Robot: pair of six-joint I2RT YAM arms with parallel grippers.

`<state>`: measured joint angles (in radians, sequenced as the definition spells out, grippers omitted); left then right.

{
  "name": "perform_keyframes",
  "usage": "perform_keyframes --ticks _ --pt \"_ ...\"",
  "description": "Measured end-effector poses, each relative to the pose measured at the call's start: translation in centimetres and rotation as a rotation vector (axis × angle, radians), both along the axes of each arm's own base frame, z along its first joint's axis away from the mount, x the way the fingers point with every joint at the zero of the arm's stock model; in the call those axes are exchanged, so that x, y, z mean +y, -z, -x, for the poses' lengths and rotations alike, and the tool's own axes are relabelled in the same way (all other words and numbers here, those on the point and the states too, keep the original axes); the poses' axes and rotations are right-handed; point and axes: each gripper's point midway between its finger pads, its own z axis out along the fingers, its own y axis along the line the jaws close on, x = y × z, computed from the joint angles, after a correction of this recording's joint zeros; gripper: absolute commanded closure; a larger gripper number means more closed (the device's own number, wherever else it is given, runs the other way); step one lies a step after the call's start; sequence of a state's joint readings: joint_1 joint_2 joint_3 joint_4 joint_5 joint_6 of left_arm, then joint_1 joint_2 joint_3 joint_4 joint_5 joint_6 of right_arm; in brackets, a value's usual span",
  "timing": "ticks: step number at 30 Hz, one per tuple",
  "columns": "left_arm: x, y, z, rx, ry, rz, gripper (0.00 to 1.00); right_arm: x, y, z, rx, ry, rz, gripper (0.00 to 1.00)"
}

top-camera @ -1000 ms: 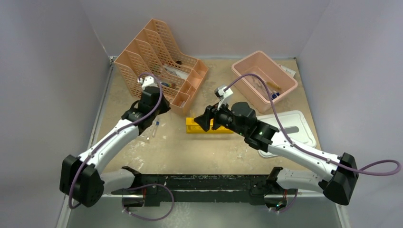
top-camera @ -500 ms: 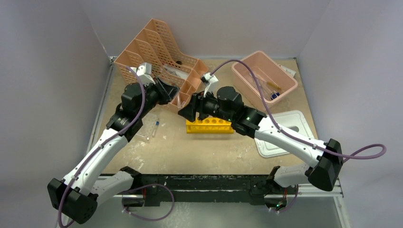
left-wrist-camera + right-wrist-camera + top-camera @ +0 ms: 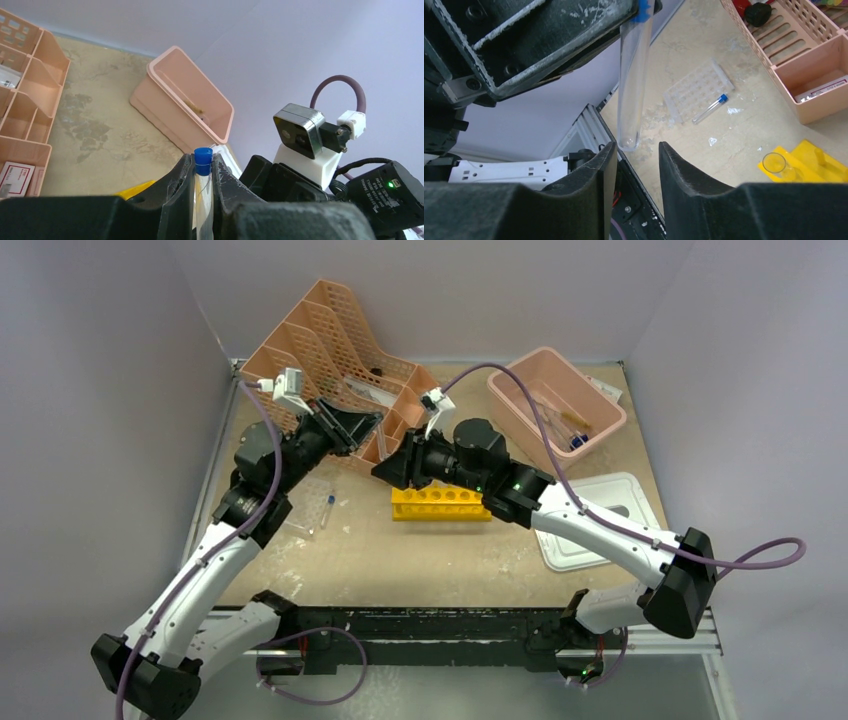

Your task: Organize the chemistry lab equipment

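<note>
My left gripper [image 3: 368,430] is shut on a thin clear blue-capped tube [image 3: 202,161] and holds it in the air in front of the peach organizer. In the right wrist view the tube [image 3: 634,75] hangs down from the left fingers [image 3: 549,45]. Its round end sits just above the gap of my right gripper [image 3: 638,150], which is open and empty. My right gripper [image 3: 387,468] is above the left end of the yellow test-tube rack [image 3: 440,504]. A second blue-capped tube [image 3: 326,510] lies on the table left of the rack. I cannot make out the tongs.
The peach mesh organizer [image 3: 330,350] stands at the back left, right behind both grippers. The pink tub [image 3: 555,400] is at the back right, its white lid [image 3: 600,520] at the right. A clear plastic tray [image 3: 696,90] lies beside the loose tube.
My left arm has lifted and swung right with the tube. My right gripper has moved left and up from over the rack, so both grippers now meet in front of the organizer.
</note>
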<state>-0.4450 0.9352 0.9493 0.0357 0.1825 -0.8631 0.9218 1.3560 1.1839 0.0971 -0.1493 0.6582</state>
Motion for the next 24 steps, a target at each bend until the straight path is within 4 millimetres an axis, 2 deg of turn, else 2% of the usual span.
perform_keyframes --ticks 13,16,17,19,21,24 --pt "0.6 0.2 1.6 -0.009 0.008 0.013 0.96 0.5 -1.7 -0.1 -0.032 -0.011 -0.064 0.64" --pt "0.6 0.5 1.7 0.004 0.008 0.007 0.96 0.6 -2.1 0.0 -0.057 -0.023 -0.070 0.76" --pt "0.6 0.6 1.7 0.007 0.008 0.005 0.94 0.6 -2.1 -0.1 -0.066 -0.025 -0.069 0.81" --pt "0.7 0.8 1.7 0.014 0.008 0.003 0.81 0.6 -2.0 -0.1 -0.084 -0.028 -0.056 0.86" --pt "0.7 0.8 1.8 0.020 0.006 0.001 0.67 0.5 -1.5 -0.4 -0.097 -0.026 -0.031 0.87" --pt "0.9 1.2 2.0 0.068 0.000 -0.013 0.53 0.4 -0.8 -0.8 -0.145 -0.035 0.012 0.87"
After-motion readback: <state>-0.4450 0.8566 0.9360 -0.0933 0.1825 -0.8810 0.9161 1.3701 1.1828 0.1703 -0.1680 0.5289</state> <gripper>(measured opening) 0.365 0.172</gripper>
